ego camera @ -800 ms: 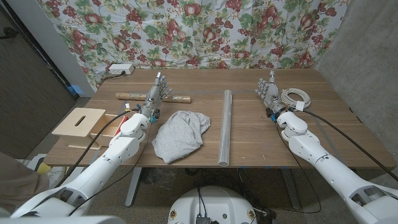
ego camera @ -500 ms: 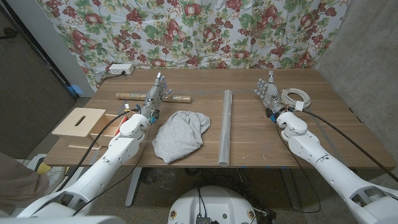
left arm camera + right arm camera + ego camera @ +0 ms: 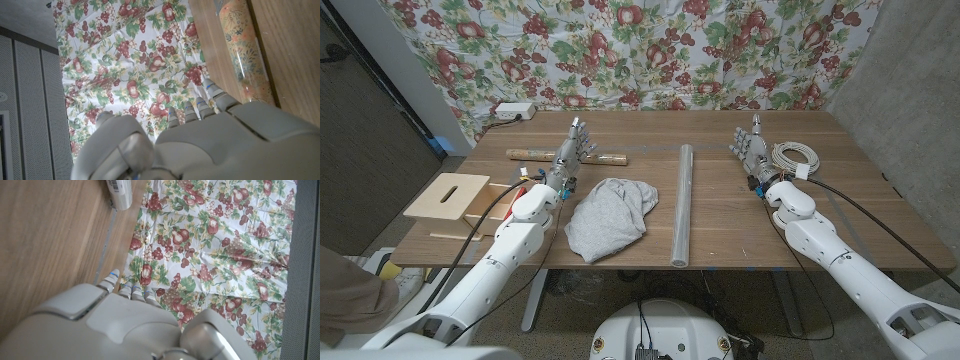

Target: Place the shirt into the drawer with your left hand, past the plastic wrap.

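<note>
A crumpled grey shirt point(image 3: 610, 215) lies on the wooden table point(image 3: 740, 215) near its front edge. The clear roll of plastic wrap point(image 3: 682, 203) lies lengthwise just to the right of the shirt. My left hand point(image 3: 570, 158) stands beside the shirt's left side, apart from it, fingers straight and holding nothing. Its palm side fills the lower part of the left wrist view. My right hand point(image 3: 750, 148) stands at the right of the table, fingers extended and empty, with its palm side in the right wrist view. A light wooden box with a slot point(image 3: 448, 196) sits at the table's left edge.
A patterned paper roll point(image 3: 535, 155) lies beyond my left hand and also appears as the roll point(image 3: 245, 55) in the left wrist view. A coil of white cable point(image 3: 795, 157) lies by my right hand. A white power strip point(image 3: 513, 111) sits at the back left.
</note>
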Controlling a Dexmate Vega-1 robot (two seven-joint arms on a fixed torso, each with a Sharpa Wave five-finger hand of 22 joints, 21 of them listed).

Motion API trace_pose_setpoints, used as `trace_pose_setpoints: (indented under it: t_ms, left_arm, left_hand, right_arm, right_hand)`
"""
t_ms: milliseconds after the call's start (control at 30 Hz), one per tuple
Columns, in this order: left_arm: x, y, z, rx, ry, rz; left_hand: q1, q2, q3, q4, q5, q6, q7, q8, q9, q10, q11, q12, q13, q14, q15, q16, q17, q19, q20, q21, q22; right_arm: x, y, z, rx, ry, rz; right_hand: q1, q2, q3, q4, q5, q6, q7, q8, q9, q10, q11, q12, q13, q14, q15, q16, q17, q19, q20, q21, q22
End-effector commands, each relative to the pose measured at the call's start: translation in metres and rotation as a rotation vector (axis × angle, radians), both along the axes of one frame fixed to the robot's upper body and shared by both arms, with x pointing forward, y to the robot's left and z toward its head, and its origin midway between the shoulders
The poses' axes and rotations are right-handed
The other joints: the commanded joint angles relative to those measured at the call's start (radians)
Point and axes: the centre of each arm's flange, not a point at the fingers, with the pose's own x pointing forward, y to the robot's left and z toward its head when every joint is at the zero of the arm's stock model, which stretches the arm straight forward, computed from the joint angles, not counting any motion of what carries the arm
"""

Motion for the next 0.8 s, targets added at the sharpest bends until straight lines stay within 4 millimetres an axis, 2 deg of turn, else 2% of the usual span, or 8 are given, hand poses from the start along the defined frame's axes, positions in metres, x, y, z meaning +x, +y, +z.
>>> trace_pose_setpoints:
  t_ms: [33, 800]
  left_arm:
    - [-0.004, -0.003, 0.000, 0.052, -0.004, 0.020]
    - [-0.017, -0.004, 0.012, 0.177, -0.055, 0.094]
  left_hand:
    - [0.011, 0.001, -0.002, -0.002, -0.002, 0.009, -0.001, 0.005, 0.002, -0.002, -0.004, 0.004, 0.001, -0.017, 0.004, 0.001, 0.002, -0.007, 0.008, 0.007, 0.005]
    - [0.019, 0.004, 0.000, -0.006, -0.006, 0.022, -0.004, 0.003, 0.002, 0.004, -0.003, 0.005, 0.002, -0.033, 0.002, -0.001, 0.002, -0.012, 0.010, 0.006, 0.005]
  right_arm:
    - [-0.004, 0.000, -0.003, -0.006, 0.000, -0.010]
    - [-0.010, -0.006, -0.005, -0.009, 0.004, -0.032]
  right_hand:
    - [-0.001, 0.003, -0.005, 0.000, 0.004, 0.000, 0.006, 0.005, 0.004, 0.000, 0.005, 0.005, 0.004, -0.007, -0.004, 0.004, 0.004, -0.003, 0.010, 0.003, 0.002]
    - [-0.001, 0.005, -0.003, -0.001, 0.001, 0.005, 0.004, 0.007, 0.004, 0.003, 0.006, 0.007, 0.004, -0.007, -0.003, 0.005, 0.004, -0.009, 0.012, 0.001, 0.002]
